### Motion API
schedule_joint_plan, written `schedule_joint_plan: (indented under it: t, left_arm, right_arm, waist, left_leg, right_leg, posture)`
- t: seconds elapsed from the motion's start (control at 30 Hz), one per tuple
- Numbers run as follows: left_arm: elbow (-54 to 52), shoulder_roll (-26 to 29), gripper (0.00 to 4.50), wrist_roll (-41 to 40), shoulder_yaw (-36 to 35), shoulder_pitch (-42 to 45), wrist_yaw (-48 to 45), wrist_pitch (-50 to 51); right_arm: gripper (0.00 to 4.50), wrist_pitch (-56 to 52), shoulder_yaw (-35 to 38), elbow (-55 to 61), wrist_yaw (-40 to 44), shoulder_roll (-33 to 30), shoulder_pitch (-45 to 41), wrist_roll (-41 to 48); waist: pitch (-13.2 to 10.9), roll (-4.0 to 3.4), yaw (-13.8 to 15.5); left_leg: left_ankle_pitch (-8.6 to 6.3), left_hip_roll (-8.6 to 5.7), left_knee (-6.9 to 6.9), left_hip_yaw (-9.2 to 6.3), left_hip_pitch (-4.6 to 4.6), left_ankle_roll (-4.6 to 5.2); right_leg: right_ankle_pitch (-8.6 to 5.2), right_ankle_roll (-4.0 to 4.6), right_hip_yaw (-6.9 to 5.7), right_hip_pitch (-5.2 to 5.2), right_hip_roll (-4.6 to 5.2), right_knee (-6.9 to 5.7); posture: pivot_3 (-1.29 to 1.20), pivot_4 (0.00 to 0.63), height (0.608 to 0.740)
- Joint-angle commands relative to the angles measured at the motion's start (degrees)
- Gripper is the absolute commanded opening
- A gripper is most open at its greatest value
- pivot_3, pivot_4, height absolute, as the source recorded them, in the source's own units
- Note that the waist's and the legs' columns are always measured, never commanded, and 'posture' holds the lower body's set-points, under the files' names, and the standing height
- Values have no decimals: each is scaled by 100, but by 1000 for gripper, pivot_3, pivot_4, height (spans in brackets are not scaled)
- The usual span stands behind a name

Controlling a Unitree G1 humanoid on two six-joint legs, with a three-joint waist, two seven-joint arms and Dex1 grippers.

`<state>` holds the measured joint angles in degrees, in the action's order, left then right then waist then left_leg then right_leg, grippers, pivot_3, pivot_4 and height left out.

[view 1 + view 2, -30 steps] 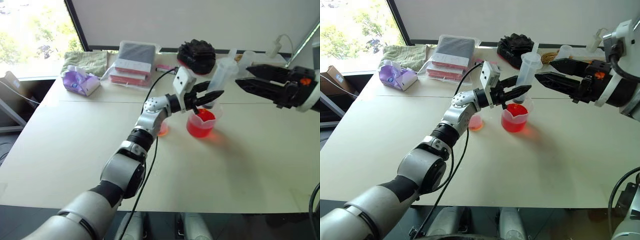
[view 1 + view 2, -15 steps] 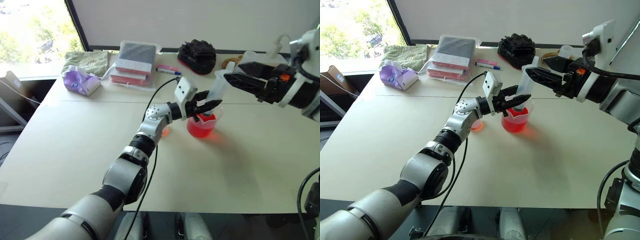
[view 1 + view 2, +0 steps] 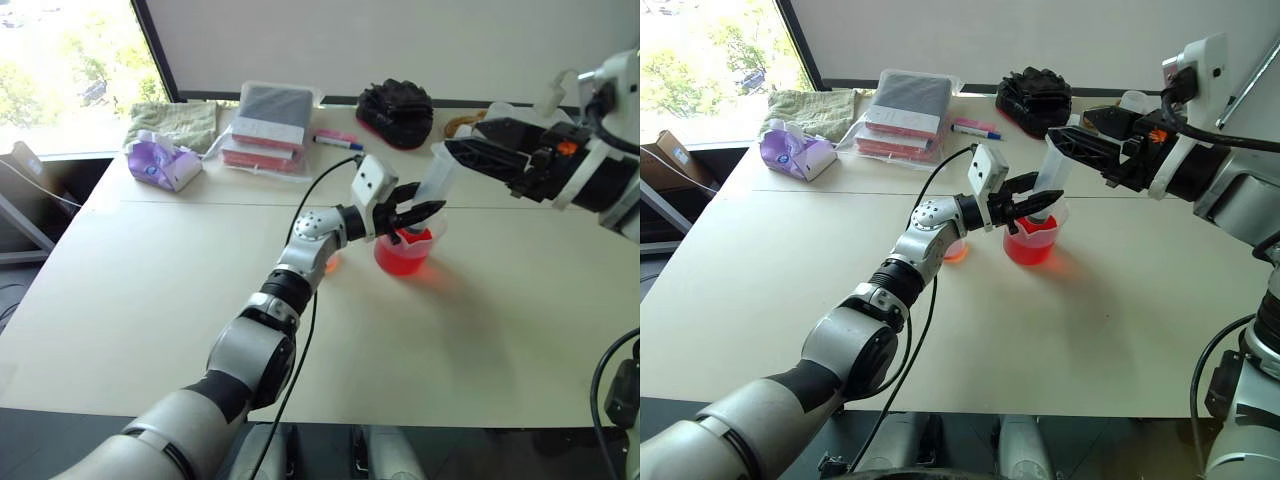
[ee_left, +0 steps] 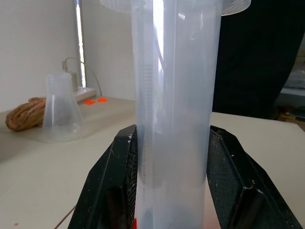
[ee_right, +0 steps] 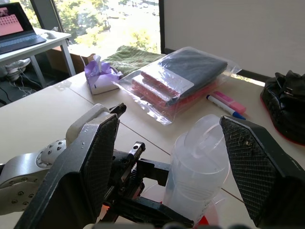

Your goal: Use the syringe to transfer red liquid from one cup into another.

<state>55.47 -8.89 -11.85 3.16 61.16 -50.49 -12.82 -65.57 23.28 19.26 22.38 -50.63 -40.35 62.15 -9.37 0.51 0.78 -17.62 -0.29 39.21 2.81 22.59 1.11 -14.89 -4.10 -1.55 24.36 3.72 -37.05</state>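
Right end effector [image 3: 1065, 148] advanced, wide open astride syringe [image 3: 1049, 180]; left end effector [image 3: 1032, 204] clamps barrel.

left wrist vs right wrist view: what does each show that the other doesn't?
Left wrist view: a clear conical flask, a coil of brown rope, and the left gripper with its jaws shut on the syringe.

Right wrist view: a bagged stack of pads, a purple tissue pack, a marker pen, a green towel, and the right gripper with its jaws wide open.

Both: the syringe and the beige table.
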Motion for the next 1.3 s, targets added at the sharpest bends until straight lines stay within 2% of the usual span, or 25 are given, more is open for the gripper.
schedule_joint_plan:
  t: [0.03, 0.43, 0.67, 0.87, 1.17, 1.3]
  left_arm:
    - [-156, 12, 1499, 36, -48, 173, 0, -91]
    - [-304, 75, 1499, 207, 13, 311, 93, -237]
    - [-61, 149, 1499, 155, -133, 811, 232, -183]
    - [-184, 138, 1499, 28, -175, 889, 150, 313]
    - [-1661, 80, 1499, -309, -141, 372, 235, 1393]
    - [-2740, 21, 1499, -365, -145, 99, 901, 2210]
  right_arm:
    - [3582, 109, 106, 25, 0, -54, -173, 79]
    - [3582, 142, 98, -4, 67, -59, -178, 72]
    - [3582, 197, 71, -31, 114, -47, -187, 38]
    - [3582, 247, 84, -38, 115, -73, -174, 46]
    - [3582, 266, 185, -78, 105, -151, -178, 78]
    - [3582, 300, 246, -145, 139, -227, -172, 45]
  waist:
    - [0, 0, 0]
    - [0, 0, -1]
    - [0, 1, -1]
    - [0, 0, -2]
    - [0, 0, -3]
    - [0, 0, -3]
  left_leg:
    - [0, 0, 0, 0, 0, 0]
    - [-1, 0, 0, 0, 1, 1]
    - [-2, 0, 0, 0, 2, 3]
    - [-2, 0, -1, -1, 3, 4]
    - [-2, 1, -2, -2, 3, 4]
    - [-2, 2, -2, -2, 3, 4]
  right_leg:
    - [0, 0, 0, 0, 0, 0]
    - [0, 0, 0, 0, 0, 1]
    - [0, 0, -1, 0, 0, 3]
    - [0, 0, -3, 0, -2, 4]
    - [0, 0, -2, 0, -2, 4]
    - [0, 0, -2, 0, -1, 4]
  posture:
    - [0, 150, 740]
    - [0, 150, 740]
    - [0, 150, 740]
    - [0, 150, 740]
    - [0, 150, 740]
    - [0, 150, 740]
